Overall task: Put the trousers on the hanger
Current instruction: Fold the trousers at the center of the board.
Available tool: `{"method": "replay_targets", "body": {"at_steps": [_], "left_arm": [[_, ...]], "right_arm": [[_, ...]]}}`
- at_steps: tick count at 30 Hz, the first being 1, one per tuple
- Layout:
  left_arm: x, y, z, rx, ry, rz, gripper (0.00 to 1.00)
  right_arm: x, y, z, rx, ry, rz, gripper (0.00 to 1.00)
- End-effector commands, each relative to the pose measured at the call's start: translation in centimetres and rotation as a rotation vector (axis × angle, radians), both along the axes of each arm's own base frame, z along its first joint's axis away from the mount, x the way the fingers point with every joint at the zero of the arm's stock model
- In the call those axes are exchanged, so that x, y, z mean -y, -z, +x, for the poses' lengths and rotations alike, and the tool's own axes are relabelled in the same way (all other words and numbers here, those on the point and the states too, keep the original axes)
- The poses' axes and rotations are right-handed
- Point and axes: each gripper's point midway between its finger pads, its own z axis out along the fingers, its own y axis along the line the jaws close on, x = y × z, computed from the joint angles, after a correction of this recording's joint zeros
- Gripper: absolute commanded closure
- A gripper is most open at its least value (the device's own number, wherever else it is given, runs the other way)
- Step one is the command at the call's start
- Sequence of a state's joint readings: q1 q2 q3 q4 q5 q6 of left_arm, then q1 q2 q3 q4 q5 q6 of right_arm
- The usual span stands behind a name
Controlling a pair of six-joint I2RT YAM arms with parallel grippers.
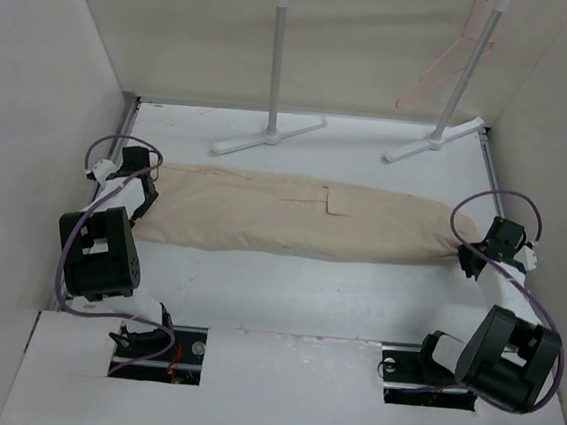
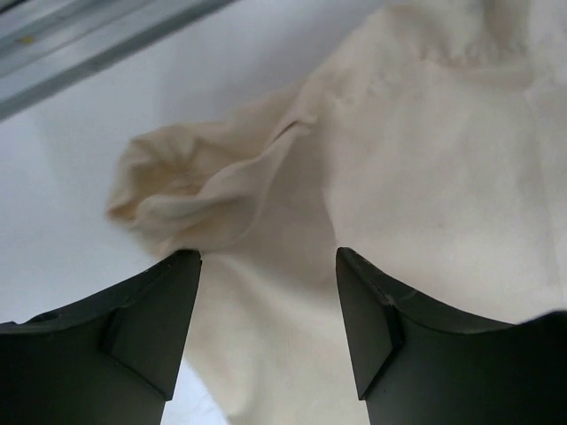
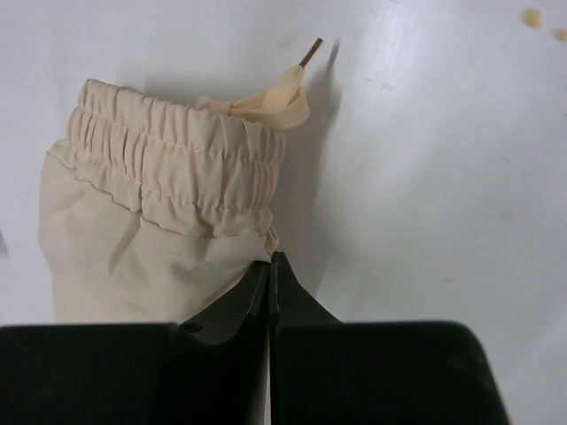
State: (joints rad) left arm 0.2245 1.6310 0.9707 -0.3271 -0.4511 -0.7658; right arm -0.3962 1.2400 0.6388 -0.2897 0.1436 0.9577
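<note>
The long light beige cloth trousers [image 1: 293, 216] lie flat across the white table [image 1: 286, 293], stretched from left to right between my two arms.

My left claw [image 2: 266, 257] is at their left end, and its two dark fingers [image 2: 168, 301] stand spread apart with cloth showing in the gap between them. The cloth there is bunched into a small crumpled fold, which in my left wrist view lies beyond the fingertips. I cannot tell whether the fingers touch the cloth or only hover over it. From above, this claw is mostly hidden by its own wrist.

My right claw [image 3: 270, 261] is at the right end of the trousers, where the cloth is gathered by elastic and a flat beige lace [image 3: 266, 102] comes out. Its fingers are pressed together, with no gap that I can see. The tips meet just at the near corner of the gathered edge. Whether any cloth is caught between them, I cannot tell, because the fingers cover that spot.

The thin pink wire hanger [image 1: 443, 77] hangs on the white tubular rack [image 1: 278, 61] at the far right, well apart from the trousers. The top of the picture cuts off its hook, and one rack post crosses in front of it.
</note>
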Motion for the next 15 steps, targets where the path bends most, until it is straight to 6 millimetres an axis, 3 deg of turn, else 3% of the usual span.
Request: {"method": "replay_targets", "body": {"at_steps": [1,3,5,8,11,12,15], "left_arm": [[-1.0,-2.1,-3.4,-0.04,-0.032,0.083,0.4],[-1.1,-2.9,-4.1,-0.027,-0.037,0.105,0.4],[-0.2,-4.6,-3.8,0.017,-0.01,0.13,0.4],[1.2,-7.4,-2.6,0.086,0.037,0.143,0.4],[4.0,-10.3,-0.9,0.177,0.126,0.137,0.39],[5.4,-10.9,-0.4,0.202,0.168,0.128,0.39],[10.0,-11.2,0.5,0.248,0.301,0.084,0.39]], "right_arm": [[-0.9,1.2,-3.2,-0.028,0.004,0.047,0.93],[-1.1,1.5,-4.0,-0.031,-0.003,0.049,0.84],[-1.0,0.8,-4.3,-0.018,-0.006,0.031,0.6],[-0.8,-2.8,-4.1,0.037,-0.026,-0.02,0.31],[-0.7,-5.7,-4.5,0.09,-0.031,-0.069,0.2],[-0.7,-5.9,-4.6,0.095,-0.027,-0.076,0.18],[-0.4,-3.9,-4.4,0.072,-0.021,-0.041,0.13]]}}
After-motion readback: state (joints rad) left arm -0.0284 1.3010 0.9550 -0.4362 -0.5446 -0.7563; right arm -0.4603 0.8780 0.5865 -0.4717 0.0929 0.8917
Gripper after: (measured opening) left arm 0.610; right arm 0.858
